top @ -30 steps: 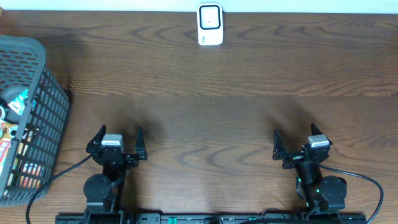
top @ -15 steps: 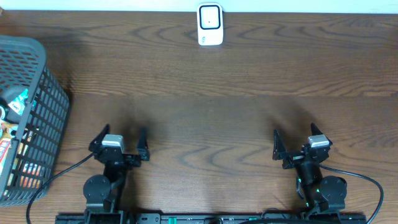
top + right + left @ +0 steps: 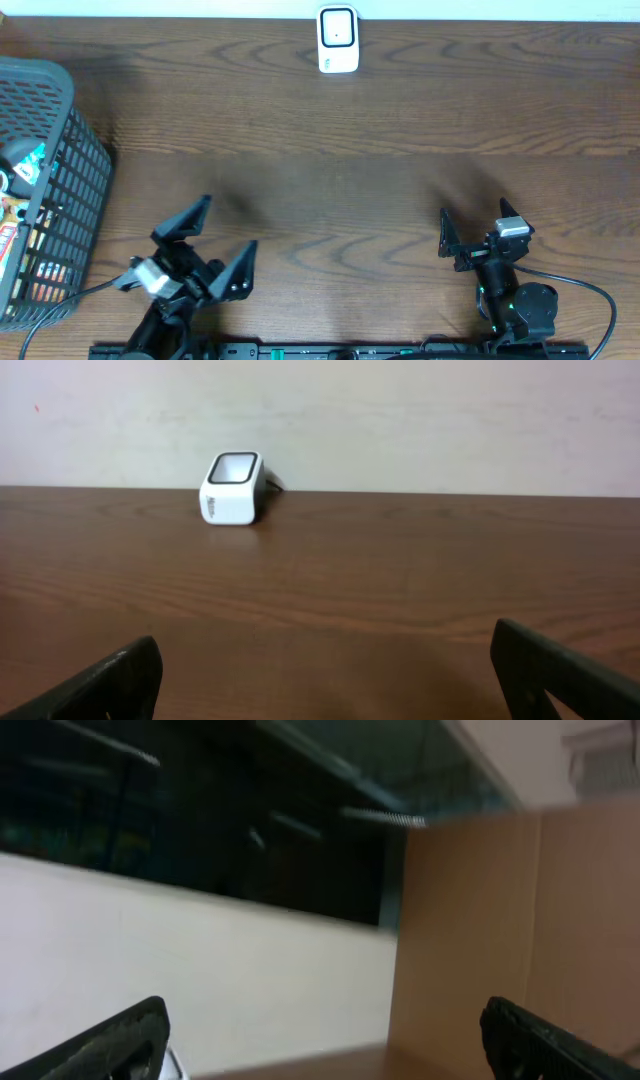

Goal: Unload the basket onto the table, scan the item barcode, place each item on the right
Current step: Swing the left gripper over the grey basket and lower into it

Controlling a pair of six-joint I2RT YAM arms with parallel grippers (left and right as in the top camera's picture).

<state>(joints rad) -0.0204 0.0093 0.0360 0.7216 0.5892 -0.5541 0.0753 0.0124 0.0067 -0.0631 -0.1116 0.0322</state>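
So far: 0 scans done | we hold nothing, left gripper and right gripper jaws spread | items lie in basket (left edge), well apart from scanner | pick-up, scan remain.

Matt wood-grain table, glossy white plastic scanner, grey plastic lattice basket

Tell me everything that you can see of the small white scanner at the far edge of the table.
The scanner is a small white box with rounded corners, plastic by its look. Its slanted top face holds a dark-framed window with a pale pane. Small grey print sits low on its front, too small to read. Something thin and dark, perhaps a cable, leaves its back. It stands on the brown wooden table, midway along the far edge. Only the table touches it.
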